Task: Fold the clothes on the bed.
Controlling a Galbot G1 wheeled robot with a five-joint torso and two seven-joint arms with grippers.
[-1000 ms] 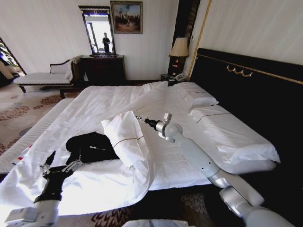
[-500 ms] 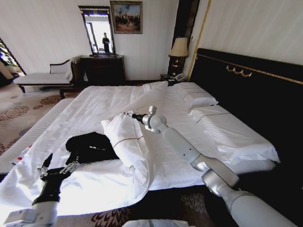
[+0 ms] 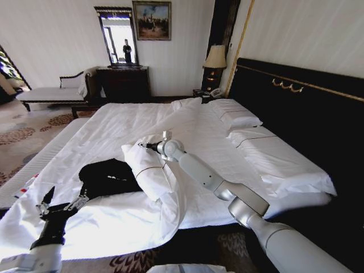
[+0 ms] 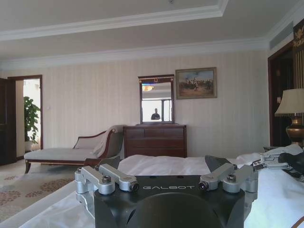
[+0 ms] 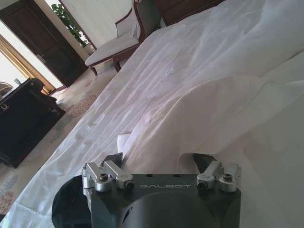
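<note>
Head view: the black T-shirt lies crumpled on the white duvet of the bed, at about 8 o'clock from the frame centre, near the bed's near edge. A loose white pillow rests directly at its 3 o'clock side, touching it.

Right arm: extended forward across the bed. The right tool sits at the top end of the loose pillow, at its surface; contact cannot be confirmed. In the right wrist view, the right tool has its fingers spread apart with white pillow fabric between them, white bedding beyond it, and a dark patch of the T-shirt beside the tool body.

Left arm: low at 7 o'clock in the head view. The left tool hovers over the duvet near the bed's near edge, at 7 o'clock from the T-shirt and apart from it. Its fingers are spread wide and empty; the left wrist view shows the same open left tool.
</note>
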